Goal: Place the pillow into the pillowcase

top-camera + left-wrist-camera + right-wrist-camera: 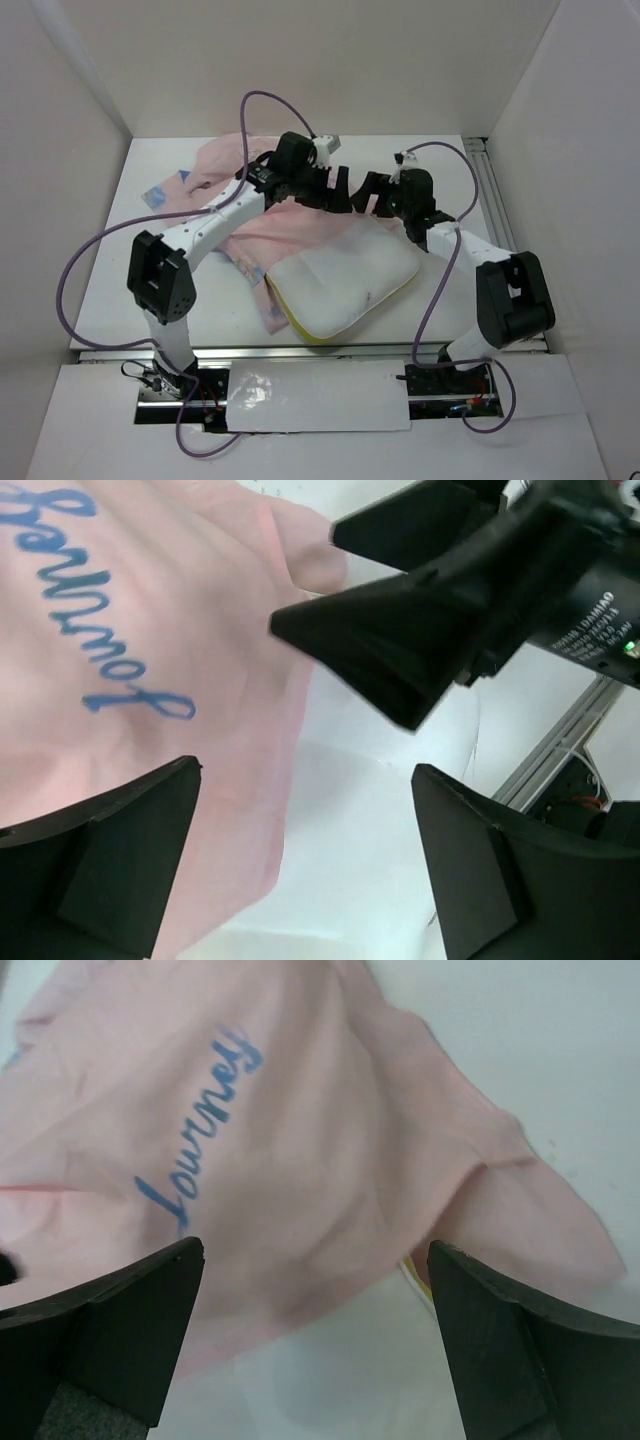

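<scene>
Pillow (345, 285) lies mostly outside the pillowcase (295, 228), at the near edge of the surface (390, 335). Case is bunched pink side up behind it and along its left. Can't tell if the far end is inside. Left claw (336, 190) and right claw (372, 193) both wide, gripping nothing, close together over the case.

Right wrist view: blue script lettering (196, 1125) on the pale pink pillowcase (340, 1160) reads "Journey". It sits at 10 o'clock from frame centre and runs from 7 toward 1 o'clock.

Left wrist view: the same blue script appears at 10 o'clock, upside down.

Small white print on the black motor housing (590, 620) at 2 o'clock is tilted but upright and partly readable: "DAMIAO".
</scene>
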Tool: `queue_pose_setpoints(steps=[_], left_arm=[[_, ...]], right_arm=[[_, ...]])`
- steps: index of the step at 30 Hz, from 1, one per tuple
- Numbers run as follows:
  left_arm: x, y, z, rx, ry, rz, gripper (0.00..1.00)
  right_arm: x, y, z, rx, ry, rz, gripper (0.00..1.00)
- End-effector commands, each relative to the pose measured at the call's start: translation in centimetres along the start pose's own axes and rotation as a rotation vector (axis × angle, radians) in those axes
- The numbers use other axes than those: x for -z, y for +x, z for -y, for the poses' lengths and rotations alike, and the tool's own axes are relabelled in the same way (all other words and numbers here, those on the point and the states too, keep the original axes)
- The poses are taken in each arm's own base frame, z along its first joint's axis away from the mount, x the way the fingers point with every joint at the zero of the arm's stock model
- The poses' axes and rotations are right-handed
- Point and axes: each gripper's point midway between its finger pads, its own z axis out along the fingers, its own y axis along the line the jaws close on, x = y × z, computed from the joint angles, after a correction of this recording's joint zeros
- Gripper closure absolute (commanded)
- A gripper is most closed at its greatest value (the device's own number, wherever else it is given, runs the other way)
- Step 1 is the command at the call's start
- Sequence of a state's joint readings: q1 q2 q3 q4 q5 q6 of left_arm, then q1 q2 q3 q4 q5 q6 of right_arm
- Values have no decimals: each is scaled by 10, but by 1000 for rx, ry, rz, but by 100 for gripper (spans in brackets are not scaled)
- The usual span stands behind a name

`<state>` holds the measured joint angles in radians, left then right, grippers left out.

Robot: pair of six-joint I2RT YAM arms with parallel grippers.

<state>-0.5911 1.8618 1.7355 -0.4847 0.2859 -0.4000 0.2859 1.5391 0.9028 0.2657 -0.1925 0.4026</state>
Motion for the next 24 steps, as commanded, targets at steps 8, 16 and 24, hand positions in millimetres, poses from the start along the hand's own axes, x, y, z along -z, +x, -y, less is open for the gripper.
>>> queue_pose_setpoints(steps=[8,16,24], left_arm=[[121,73,-37,309,-288,204,0],[119,219,-85,550,-435,28,0],[96,250,-109,610,-463,13,0]], right_arm=[[79,17,-26,144,104,-101,0],[105,83,-137,479,-222,-259,0],[137,153,-187,764,-275,-349,0]])
